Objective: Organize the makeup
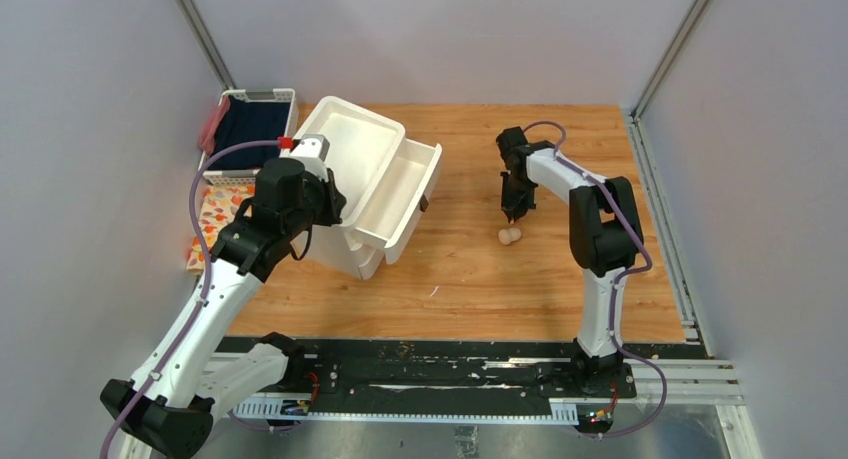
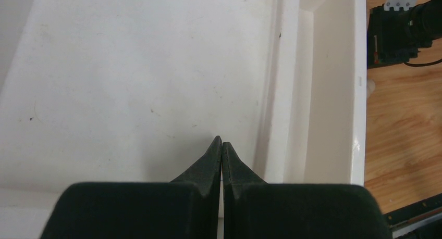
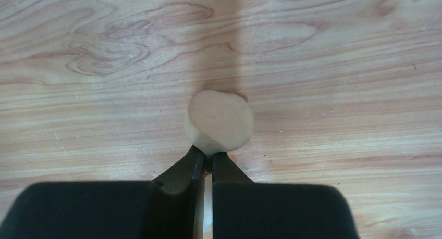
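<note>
A small beige gourd-shaped sponge lies on the wooden table right of the white box. In the right wrist view the sponge sits just ahead of my fingertips. My right gripper is closed to a thin gap, pinching the sponge's near edge; in the top view the right gripper points down just behind it. My left gripper is shut and empty, over the box's white top; in the top view its wrist hides the fingers. No black sticks or reddish-brown stick are in view.
The white drawer box stands at centre left, with one drawer pulled out toward the right. A white basket with dark blue cloth is at the back left. A colourful patterned sheet lies by the left wall. A tiny white speck lies near the front.
</note>
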`<state>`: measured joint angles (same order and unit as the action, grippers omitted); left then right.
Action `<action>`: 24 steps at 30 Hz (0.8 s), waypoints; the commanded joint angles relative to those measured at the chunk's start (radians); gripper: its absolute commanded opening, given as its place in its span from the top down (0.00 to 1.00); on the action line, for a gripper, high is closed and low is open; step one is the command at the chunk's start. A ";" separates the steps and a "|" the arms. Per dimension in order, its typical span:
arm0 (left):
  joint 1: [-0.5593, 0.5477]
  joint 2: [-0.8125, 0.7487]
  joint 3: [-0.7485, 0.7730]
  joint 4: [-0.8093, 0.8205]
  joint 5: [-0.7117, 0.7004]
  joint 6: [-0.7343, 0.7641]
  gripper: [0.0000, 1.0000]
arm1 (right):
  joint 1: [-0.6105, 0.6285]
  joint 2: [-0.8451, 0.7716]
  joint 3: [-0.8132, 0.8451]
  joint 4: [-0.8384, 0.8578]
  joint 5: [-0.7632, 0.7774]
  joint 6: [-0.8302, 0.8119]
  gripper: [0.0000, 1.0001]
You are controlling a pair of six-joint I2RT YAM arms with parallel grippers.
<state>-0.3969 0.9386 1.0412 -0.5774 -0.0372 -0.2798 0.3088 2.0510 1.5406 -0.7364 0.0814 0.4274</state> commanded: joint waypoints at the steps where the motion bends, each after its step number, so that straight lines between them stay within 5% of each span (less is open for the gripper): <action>1: -0.007 0.007 -0.003 0.007 0.003 0.010 1.00 | -0.013 -0.038 -0.040 0.047 0.013 0.016 1.00; 14: -0.007 0.007 -0.008 0.018 0.018 -0.005 1.00 | 0.148 -0.405 -0.074 0.142 -0.176 0.025 1.00; 24: -0.007 -0.012 -0.012 0.015 0.016 -0.004 1.00 | 0.272 -0.471 -0.075 0.391 -0.453 0.106 1.00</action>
<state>-0.3969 0.9413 1.0412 -0.5701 -0.0296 -0.2813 0.5636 1.5848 1.4662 -0.4675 -0.2199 0.4801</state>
